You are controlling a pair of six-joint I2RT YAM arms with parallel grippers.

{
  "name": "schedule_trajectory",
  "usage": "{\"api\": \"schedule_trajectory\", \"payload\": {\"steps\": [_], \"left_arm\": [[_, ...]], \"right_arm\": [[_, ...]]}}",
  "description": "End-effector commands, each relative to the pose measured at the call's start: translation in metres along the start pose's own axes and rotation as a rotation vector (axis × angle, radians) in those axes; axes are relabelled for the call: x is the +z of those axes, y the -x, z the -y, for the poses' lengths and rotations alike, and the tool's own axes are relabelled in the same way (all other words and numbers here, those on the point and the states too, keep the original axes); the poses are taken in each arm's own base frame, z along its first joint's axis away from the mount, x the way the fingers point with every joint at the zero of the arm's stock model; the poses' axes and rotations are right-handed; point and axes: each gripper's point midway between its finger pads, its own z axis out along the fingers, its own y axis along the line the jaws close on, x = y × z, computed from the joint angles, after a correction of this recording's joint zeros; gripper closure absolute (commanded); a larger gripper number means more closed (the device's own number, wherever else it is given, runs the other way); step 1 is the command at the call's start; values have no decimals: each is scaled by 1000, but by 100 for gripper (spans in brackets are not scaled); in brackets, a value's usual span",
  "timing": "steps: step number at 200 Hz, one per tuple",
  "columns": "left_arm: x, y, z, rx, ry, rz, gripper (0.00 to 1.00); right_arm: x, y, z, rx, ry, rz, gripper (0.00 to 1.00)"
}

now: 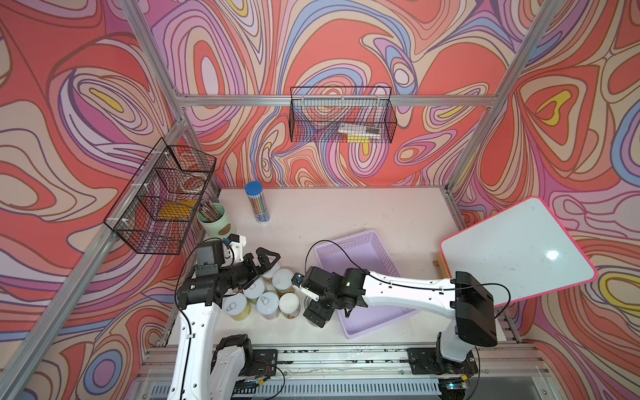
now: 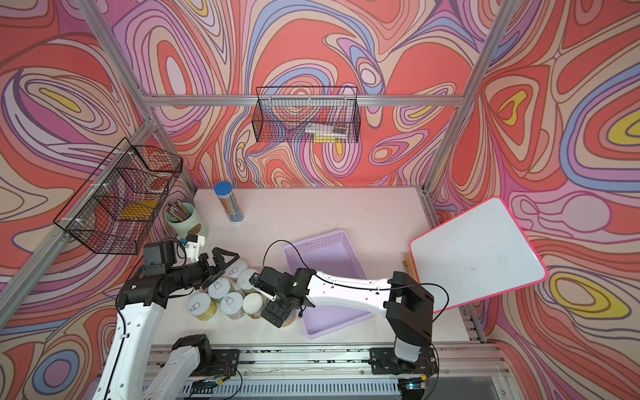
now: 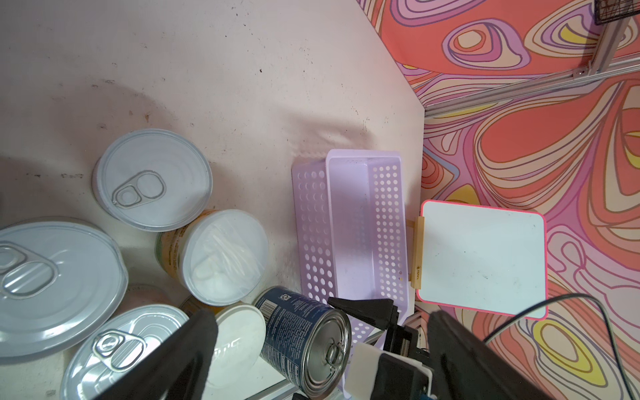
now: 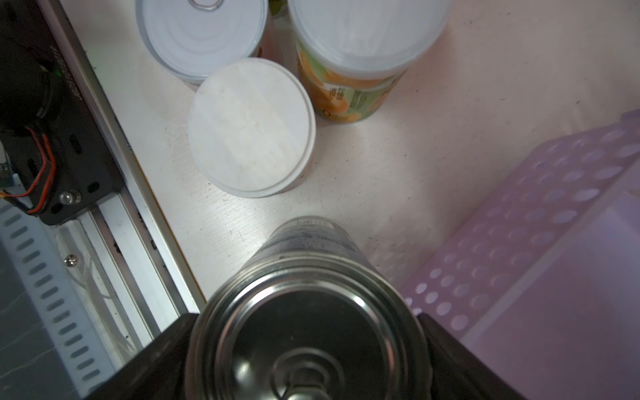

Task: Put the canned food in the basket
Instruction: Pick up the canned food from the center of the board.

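Blue-labelled can (image 3: pixel 304 343) stood upright just beside the lilac basket (image 3: pixel 313 225), between the jaws of your right gripper (image 4: pixel 308 346).
Those jaws stood open at its two sides; your left gripper (image 1: pixel 267 260) hung spread wide, farther from the basket.

Left pincer (image 1: pixel 265 267) spread wide; right pincer (image 1: pixel 317 314) points down, jaws apart.

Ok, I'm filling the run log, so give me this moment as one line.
left gripper: open, over cans | right gripper: jaws open around blue can, on table | basket: no can visible inside
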Motion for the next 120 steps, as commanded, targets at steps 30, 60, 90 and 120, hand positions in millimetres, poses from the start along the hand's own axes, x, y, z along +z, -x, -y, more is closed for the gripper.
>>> {"api": "schedule_trajectory", "payload": {"steps": [30, 60, 90, 120], "left_arm": [[-5, 2, 2, 24, 9, 10, 1], [-5, 2, 2, 26, 10, 9, 1], [-4, 3, 2, 26, 10, 12, 1], [-3, 7, 10, 31, -32, 17, 1]], "right_arm": [[3, 5, -3, 3, -3, -3, 14], [2, 7, -5, 2, 5, -1, 21], [-2, 13, -5, 7, 4, 17, 26], [-27, 36, -3, 39, -7, 117, 35]]}}
